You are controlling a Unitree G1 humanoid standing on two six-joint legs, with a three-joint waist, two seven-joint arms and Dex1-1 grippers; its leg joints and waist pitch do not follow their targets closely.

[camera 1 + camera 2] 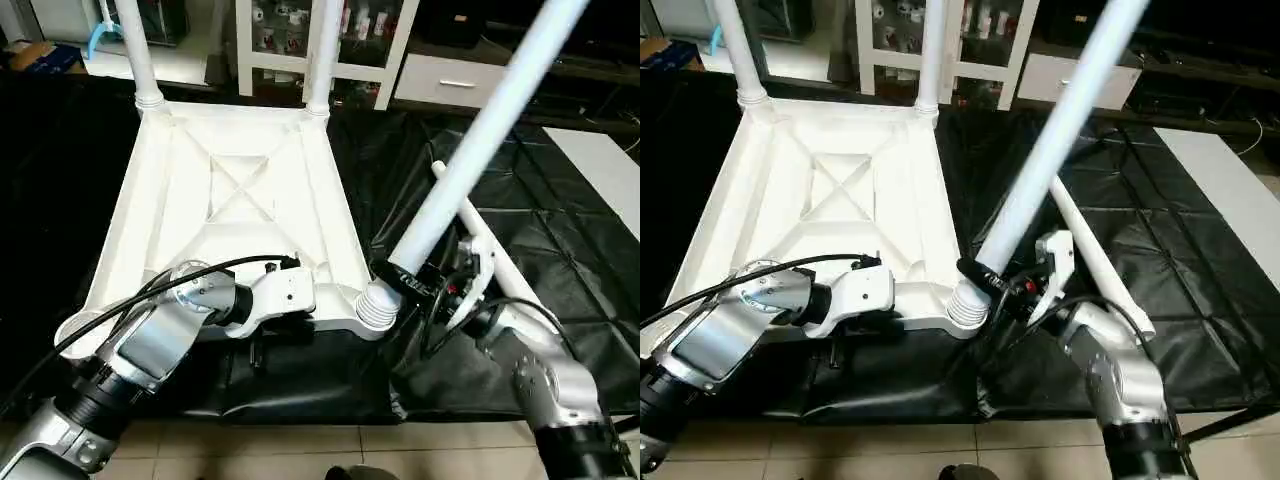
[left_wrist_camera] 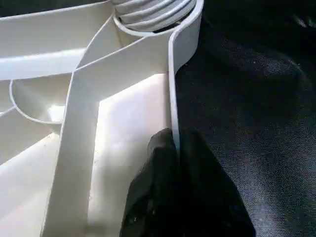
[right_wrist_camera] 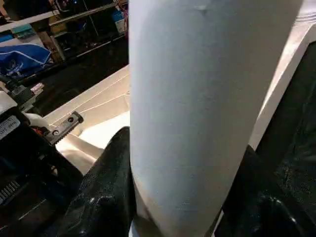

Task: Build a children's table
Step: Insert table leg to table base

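Head views: the tabletop (image 1: pixel 235 190) lies underside up on the black cover (image 1: pixel 560 230), two legs (image 1: pixel 138 50) standing in its far sockets. A third leg (image 1: pixel 470 150) leans over the near right socket (image 1: pixel 375 308), and the fourth leg (image 1: pixel 1095 255) lies on the cover just beside it. The tabletop's near edge sits close to the cover's front edge, with open cover to the right.

Left wrist view: the left gripper (image 2: pixel 177 148) is pressed together on the tabletop's thin rim, one finger inside, one outside.

Right wrist view: the right gripper (image 3: pixel 185 163) is clamped around the leaning leg, its fingers (image 3: pixel 111 182) on either side.
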